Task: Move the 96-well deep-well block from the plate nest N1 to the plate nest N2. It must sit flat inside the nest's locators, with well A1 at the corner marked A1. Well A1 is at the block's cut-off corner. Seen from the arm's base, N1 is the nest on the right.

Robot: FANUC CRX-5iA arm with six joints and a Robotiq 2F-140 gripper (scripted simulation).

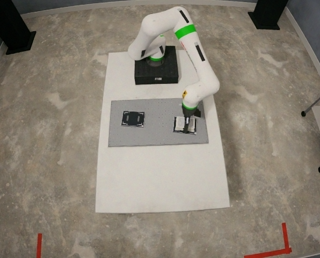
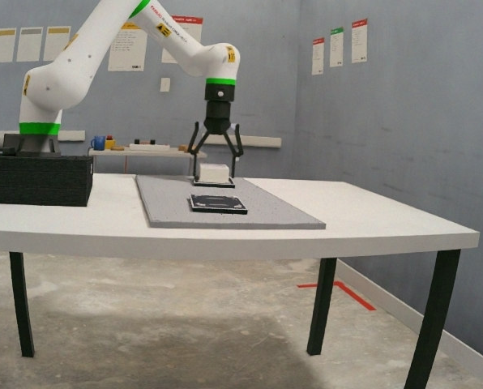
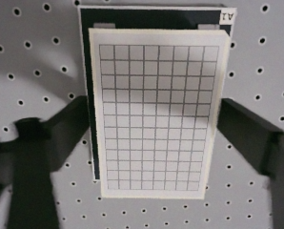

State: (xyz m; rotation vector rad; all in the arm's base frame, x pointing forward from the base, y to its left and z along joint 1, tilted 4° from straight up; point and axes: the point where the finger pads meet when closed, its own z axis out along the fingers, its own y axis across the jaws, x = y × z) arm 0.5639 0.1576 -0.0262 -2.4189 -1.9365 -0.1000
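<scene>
You can read "A1" printed on the corner of the black plate nest (image 3: 86, 57) in the wrist view, next to the cut-off corner of the white 96-well deep-well block (image 3: 157, 113), and red "FANUC" lettering runs along the arm (image 2: 173, 31) in the exterior view. The block sits in that nest near the right edge of the grey perforated board (image 1: 154, 133), while the other nest (image 1: 132, 119) lies bare towards the board's left edge. The gripper (image 2: 215, 163) hangs straight over the block with its fingers spread wide on either long side, just clear of it, holding nothing.
</scene>
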